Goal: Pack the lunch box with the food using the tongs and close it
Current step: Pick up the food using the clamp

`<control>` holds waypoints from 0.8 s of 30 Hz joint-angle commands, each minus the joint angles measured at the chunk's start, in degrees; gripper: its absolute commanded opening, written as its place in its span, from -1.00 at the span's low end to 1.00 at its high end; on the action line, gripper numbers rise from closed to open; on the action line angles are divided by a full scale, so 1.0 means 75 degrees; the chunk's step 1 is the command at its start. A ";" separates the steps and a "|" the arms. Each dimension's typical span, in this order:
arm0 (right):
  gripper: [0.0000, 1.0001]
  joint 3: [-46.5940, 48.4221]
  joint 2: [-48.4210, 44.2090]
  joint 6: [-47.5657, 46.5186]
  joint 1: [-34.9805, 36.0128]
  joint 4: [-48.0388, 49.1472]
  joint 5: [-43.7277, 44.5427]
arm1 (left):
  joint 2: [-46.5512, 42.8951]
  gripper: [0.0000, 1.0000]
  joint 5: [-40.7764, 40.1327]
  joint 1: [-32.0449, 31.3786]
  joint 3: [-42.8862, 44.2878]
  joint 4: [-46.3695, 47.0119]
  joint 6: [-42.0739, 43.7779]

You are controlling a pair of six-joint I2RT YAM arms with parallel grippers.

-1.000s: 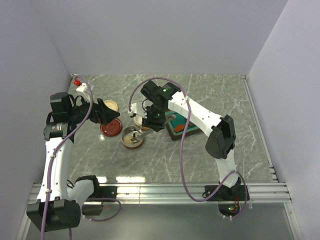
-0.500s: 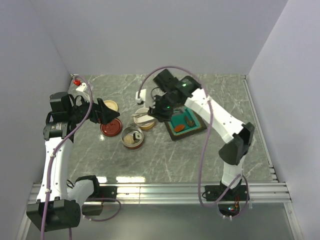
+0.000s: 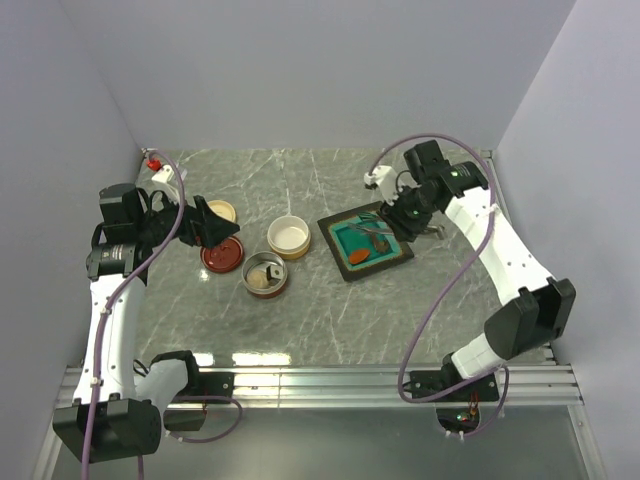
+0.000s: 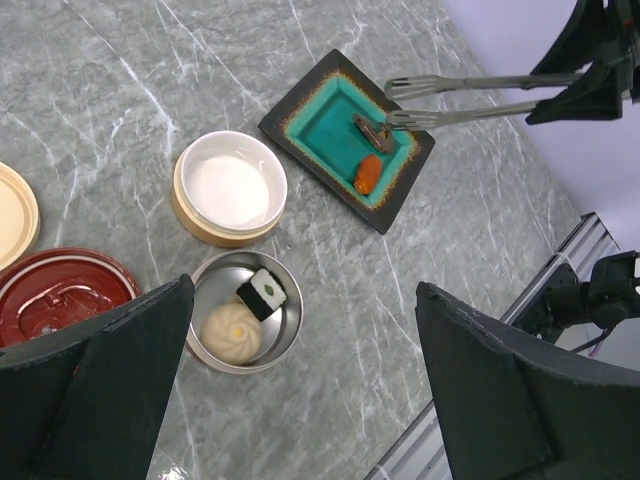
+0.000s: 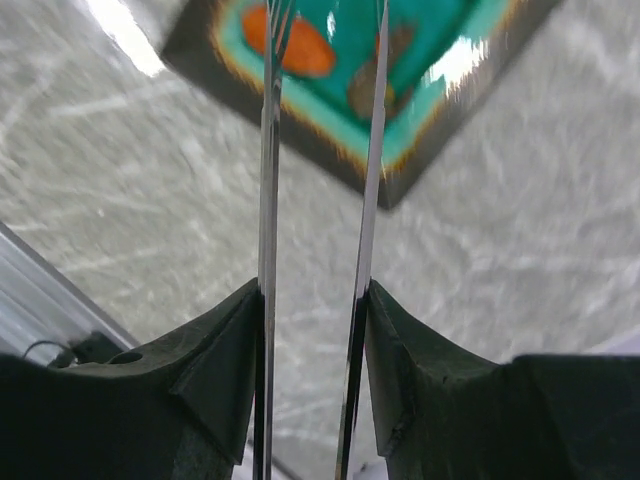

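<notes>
Slim silver metal tongs [image 4: 470, 100]: judged light, stiff and springy. Both arms are pinched between the right gripper [image 5: 313, 300] fingers, tips over the square teal tray [image 4: 300, 110], just right of centre.
Orange-red oblong [image 4: 368, 173] and dark brown lump [image 4: 372, 130], on the tray: probably soft and slippery; take gently across the middle.
Left gripper [image 4: 300, 340]: jaws wide apart, empty, left side.
</notes>
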 commanded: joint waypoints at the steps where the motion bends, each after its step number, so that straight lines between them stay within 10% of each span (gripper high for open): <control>1: -0.02 -0.0687 -0.0761 0.0323 -0.0332 0.0768 0.0491 | -0.0003 0.97 0.0227 0.0028 0.0269 0.0258 -0.0094; 24: -0.04 -0.1790 -0.0024 0.1718 -0.0731 0.1450 0.0586 | 0.0020 0.96 0.0099 0.0028 0.0304 0.0258 -0.0036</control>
